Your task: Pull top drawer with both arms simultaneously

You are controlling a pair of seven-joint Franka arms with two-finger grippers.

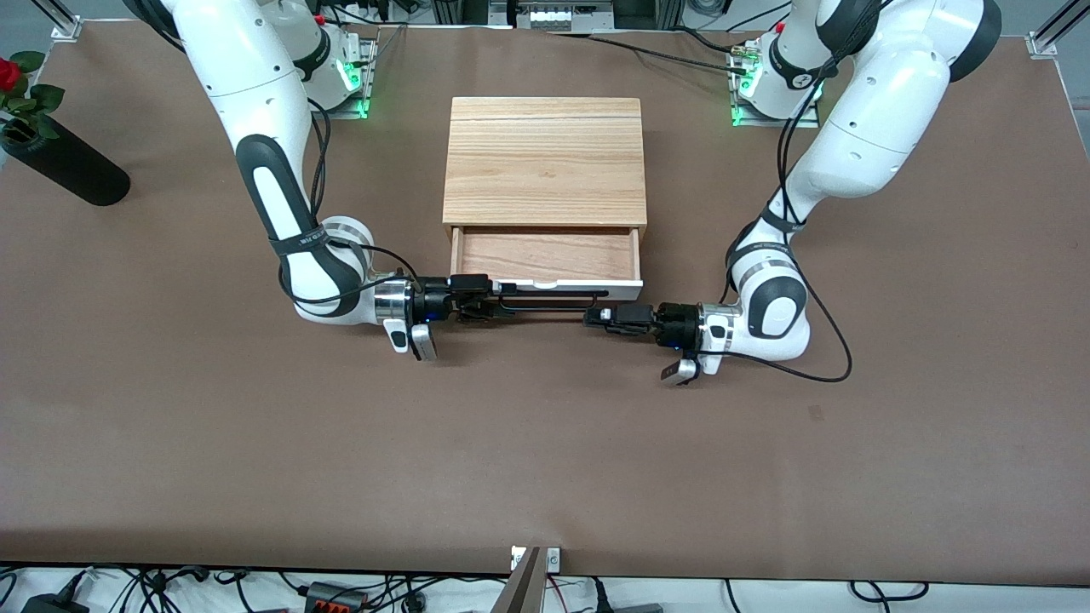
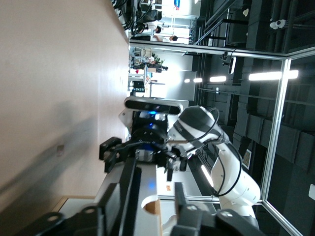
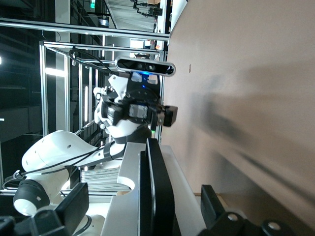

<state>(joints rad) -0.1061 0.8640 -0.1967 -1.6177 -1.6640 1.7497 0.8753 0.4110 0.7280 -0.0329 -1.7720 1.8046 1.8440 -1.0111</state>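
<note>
The top drawer [image 1: 545, 254] stands partly pulled out of the cabinet, showing its wood-grain bottom. Its white front panel [image 1: 588, 289] carries the long black bar handle [image 1: 545, 304]. My right gripper [image 1: 484, 305] is at the handle's end toward the right arm's side. My left gripper [image 1: 594, 317] is at the other end. In the left wrist view my left gripper [image 2: 144, 196] is open with the handle [image 2: 127, 191] between its fingers. In the right wrist view my right gripper [image 3: 145, 196] is open with the handle [image 3: 157, 196] between its fingers.
The light wooden cabinet casing [image 1: 545, 162] stands mid-table between the arm bases. A black vase [image 1: 64, 166] with a red rose [image 1: 8, 75] lies at the right arm's end of the table. Bare brown tabletop [image 1: 545, 443] stretches in front of the drawer.
</note>
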